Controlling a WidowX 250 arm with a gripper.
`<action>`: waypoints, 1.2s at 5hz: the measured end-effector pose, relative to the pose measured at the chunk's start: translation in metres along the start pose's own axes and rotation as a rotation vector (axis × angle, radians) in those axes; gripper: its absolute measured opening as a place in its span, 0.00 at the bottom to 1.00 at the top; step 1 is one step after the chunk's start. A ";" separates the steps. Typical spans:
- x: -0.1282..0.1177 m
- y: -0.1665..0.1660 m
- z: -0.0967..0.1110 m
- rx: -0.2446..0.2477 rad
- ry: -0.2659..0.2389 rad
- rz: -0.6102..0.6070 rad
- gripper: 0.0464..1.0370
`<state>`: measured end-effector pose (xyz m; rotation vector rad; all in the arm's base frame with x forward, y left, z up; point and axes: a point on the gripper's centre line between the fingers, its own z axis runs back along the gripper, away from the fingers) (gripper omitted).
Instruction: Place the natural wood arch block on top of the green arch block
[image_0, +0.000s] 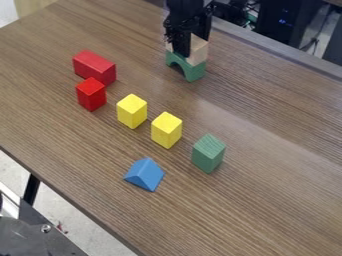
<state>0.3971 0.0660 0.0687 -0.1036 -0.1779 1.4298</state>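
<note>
Wide gap beyond yellow blocks (166, 131), green arch (194, 72) bounding it

Block (200, 51) on arch (196, 72) on table (274, 195), wedge (144, 174) in front

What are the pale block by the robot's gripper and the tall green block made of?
The pale block looks like bare wood, because it's a plain, light wood colour. The tall green block is probably wood too, with dull green paint or stain: faint grain-like lines show on top.
</note>
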 end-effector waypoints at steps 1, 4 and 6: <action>0.002 0.001 -0.004 0.007 -0.009 0.005 0.90; -0.004 -0.001 0.018 -0.065 0.017 0.019 0.96; -0.004 0.015 0.058 -0.175 0.013 -0.011 0.96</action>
